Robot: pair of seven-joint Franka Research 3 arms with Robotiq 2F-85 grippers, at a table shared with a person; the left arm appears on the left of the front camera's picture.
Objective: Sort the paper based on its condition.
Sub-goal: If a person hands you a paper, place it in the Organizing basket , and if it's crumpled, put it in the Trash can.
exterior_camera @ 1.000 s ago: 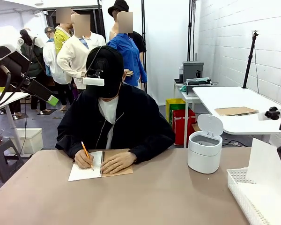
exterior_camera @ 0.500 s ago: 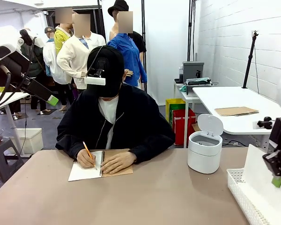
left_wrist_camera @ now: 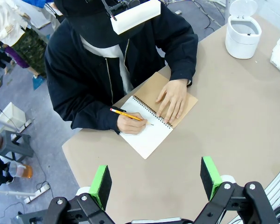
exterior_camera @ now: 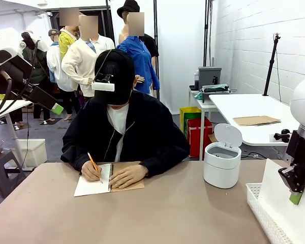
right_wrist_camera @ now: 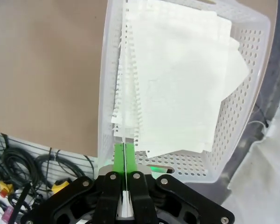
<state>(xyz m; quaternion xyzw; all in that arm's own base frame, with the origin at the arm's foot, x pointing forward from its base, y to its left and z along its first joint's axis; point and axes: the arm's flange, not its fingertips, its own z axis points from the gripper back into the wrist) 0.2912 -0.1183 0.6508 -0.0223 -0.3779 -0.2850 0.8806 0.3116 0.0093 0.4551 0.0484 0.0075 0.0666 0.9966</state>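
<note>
My right gripper [exterior_camera: 296, 195] [right_wrist_camera: 125, 148] is shut on a white sheet of paper [exterior_camera: 275, 190], held upright by its edge above the white perforated basket [exterior_camera: 258, 206] [right_wrist_camera: 107, 88] at the table's right end. In the right wrist view the held sheet [right_wrist_camera: 125, 119] is seen edge-on, with torn perforations, over other white sheets [right_wrist_camera: 177, 79] lying in the basket. My left gripper [exterior_camera: 56, 108] [left_wrist_camera: 155, 182] hangs high at the left, open and with nothing in it, above the table in front of the person.
A person at the far side writes with a pencil [left_wrist_camera: 126, 114] in a spiral notebook [exterior_camera: 104, 183] [left_wrist_camera: 151, 126], one hand flat on its brown cover. A small white bin [exterior_camera: 222, 162] [left_wrist_camera: 242, 30] with its lid up stands near the basket.
My right gripper has come in from the right edge, moving left and down with the sheet, and now holds it over the basket. The left arm has stayed still.
</note>
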